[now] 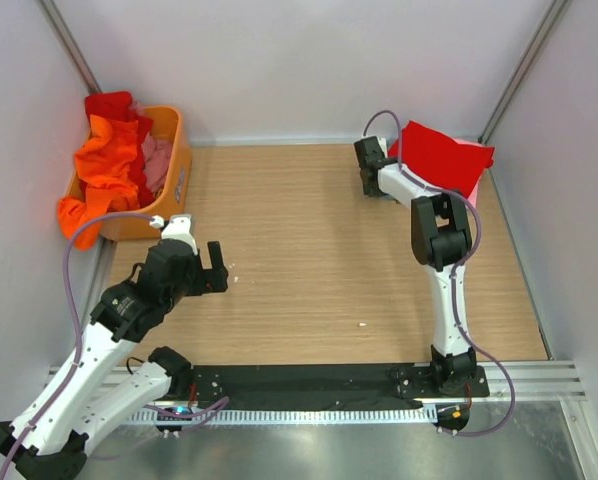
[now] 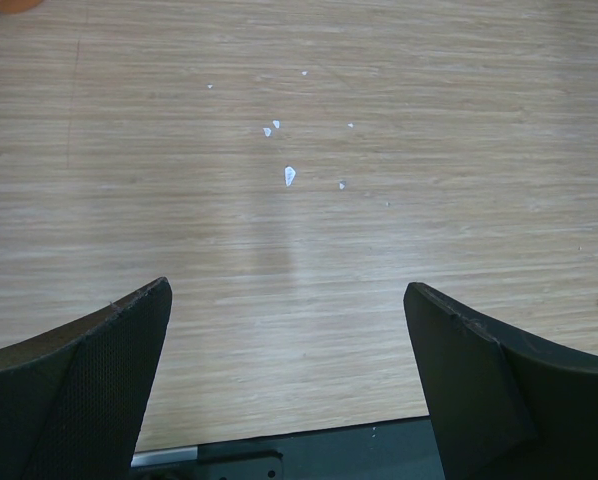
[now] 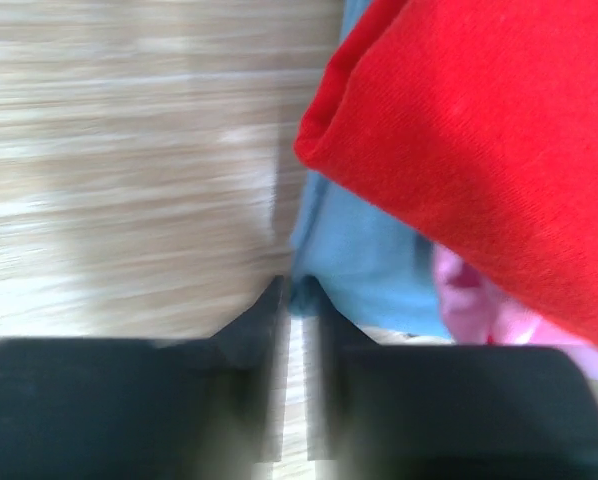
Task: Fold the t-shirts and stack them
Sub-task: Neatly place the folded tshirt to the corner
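A folded red t-shirt (image 1: 444, 155) lies on a blue t-shirt (image 3: 359, 250) and a pink t-shirt (image 3: 479, 305) in the far right corner of the table (image 1: 309, 250). The right gripper (image 3: 291, 290) sits just beside the stack, its jaws almost together with a corner of the blue t-shirt between them. The left gripper (image 2: 287, 288) gapes wide and empty.

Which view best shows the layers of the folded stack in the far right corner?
Right wrist: close up, it shows blue t-shirt and pink t-shirt edges under the red t-shirt. Top external shows only red plus a pink sliver; left wrist shows none.
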Motion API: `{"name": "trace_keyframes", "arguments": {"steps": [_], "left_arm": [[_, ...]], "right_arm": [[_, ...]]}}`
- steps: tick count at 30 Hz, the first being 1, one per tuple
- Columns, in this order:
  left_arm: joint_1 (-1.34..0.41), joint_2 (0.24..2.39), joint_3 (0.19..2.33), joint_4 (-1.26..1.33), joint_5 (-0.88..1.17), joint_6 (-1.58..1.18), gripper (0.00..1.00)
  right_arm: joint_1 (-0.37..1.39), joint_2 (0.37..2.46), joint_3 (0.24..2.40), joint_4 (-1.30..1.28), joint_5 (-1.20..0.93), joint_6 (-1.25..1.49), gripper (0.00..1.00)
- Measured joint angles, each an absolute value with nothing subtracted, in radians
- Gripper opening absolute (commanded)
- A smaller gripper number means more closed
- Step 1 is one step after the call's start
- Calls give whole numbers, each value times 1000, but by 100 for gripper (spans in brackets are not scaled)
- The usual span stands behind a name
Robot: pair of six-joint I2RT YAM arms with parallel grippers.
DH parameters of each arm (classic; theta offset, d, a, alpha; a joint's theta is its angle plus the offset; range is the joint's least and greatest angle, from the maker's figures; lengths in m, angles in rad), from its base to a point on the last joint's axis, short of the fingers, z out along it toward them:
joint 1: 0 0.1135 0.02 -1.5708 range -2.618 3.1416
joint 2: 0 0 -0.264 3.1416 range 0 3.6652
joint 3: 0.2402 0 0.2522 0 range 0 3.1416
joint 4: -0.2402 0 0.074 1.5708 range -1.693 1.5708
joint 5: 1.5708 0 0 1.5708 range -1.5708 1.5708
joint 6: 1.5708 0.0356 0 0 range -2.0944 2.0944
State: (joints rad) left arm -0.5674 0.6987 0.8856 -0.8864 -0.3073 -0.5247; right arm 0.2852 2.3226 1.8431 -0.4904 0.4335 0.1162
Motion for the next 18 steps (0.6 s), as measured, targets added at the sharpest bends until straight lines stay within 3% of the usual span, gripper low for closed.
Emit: {"name": "trace_keyframes", "arguments": {"steps": [2, 6, 12, 18], "left_arm": [[-567, 700, 886, -886, -307, -525, 100], [-567, 704, 886, -886, -307, -525, 100], [-567, 712, 886, -887, -313, -525, 100], [-567, 708, 886, -887, -315, -525, 100]], "right_arm": [[289, 2315, 1843, -498, 407, 130, 58], [289, 2266, 1842, -547, 310, 152, 69], [228, 2004, 1740, -566, 146, 237, 63], [-172, 1636, 1452, -427, -75, 357, 62]]}}
